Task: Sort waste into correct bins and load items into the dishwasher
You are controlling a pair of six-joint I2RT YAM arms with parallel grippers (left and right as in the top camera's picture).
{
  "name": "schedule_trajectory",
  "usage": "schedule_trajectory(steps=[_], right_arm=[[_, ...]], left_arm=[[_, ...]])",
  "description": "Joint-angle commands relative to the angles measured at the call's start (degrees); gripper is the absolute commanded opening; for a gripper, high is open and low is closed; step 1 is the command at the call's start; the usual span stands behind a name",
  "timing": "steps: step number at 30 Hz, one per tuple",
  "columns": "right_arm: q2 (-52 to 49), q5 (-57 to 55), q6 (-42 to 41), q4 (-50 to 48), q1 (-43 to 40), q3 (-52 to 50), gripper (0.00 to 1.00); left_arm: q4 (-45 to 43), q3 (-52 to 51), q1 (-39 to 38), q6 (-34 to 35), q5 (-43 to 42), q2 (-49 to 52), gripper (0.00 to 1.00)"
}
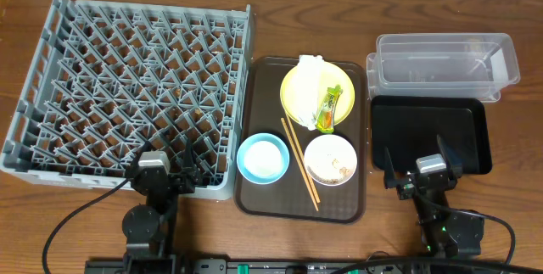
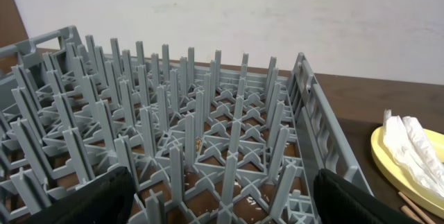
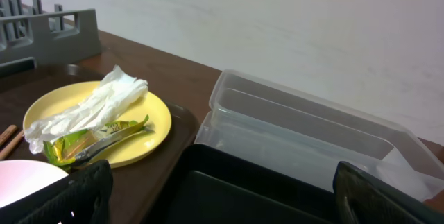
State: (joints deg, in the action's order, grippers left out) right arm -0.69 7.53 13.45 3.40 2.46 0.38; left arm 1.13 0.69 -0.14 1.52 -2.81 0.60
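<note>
The pale-yellow plate [image 1: 316, 93] sits on the brown tray and carries the white napkin [image 1: 311, 69] and the green-and-yellow wrapper [image 1: 328, 108]; both also show in the right wrist view, napkin [image 3: 97, 102], wrapper [image 3: 90, 141]. The light-blue bowl [image 1: 263, 157], the chopsticks [image 1: 299, 162] and the white bowl [image 1: 330, 159] with rice scraps [image 1: 337, 170] lie on the tray's front. The grey dish rack [image 1: 127, 87] fills the left. The clear tub [image 1: 445, 62] and black tray [image 1: 433, 130] sit at the right. My left gripper [image 1: 161, 172] is open over the rack's front edge. My right gripper [image 1: 424, 172] is open over the black tray's front.
The brown serving tray [image 1: 254, 198] lies between rack and bins. Bare wooden table shows along the front and far edges. Cables run from both arm bases at the bottom. No small white cup shows in any view.
</note>
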Motion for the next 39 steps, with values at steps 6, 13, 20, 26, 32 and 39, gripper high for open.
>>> schedule_trajectory(steps=[6, 13, 20, 26, 32, 39], right_arm=[[0.31, 0.44, -0.76, 0.24, -0.31, -0.07, 0.99], [0.31, 0.04, 0.11, -1.25, -0.28, -0.07, 0.99], [0.31, 0.59, -0.22, -0.68, -0.28, -0.07, 0.99], [0.31, -3.98, -6.88, -4.04, -0.31, -0.04, 0.99], [-0.28, -6.67, -8.74, -3.76, -0.31, 0.66, 0.99], [-8.50, -6.67, -9.44, -2.71, -0.28, 7.04, 0.99]], left_arm=[[2.73, -0.46, -0.26, 0.28, 0.48, -0.37, 0.86], [2.73, -0.46, -0.26, 0.28, 0.48, -0.37, 0.86], [2.71, -0.46, -0.26, 0.28, 0.46, -0.37, 0.86], [2.43, -0.46, -0.26, 0.31, 0.44, -0.37, 0.86], [3.85, 2.36, -0.26, 2.75, 0.33, -0.31, 0.86], [15.23, 12.04, -0.26, 2.89, 0.96, 5.33, 0.86]])
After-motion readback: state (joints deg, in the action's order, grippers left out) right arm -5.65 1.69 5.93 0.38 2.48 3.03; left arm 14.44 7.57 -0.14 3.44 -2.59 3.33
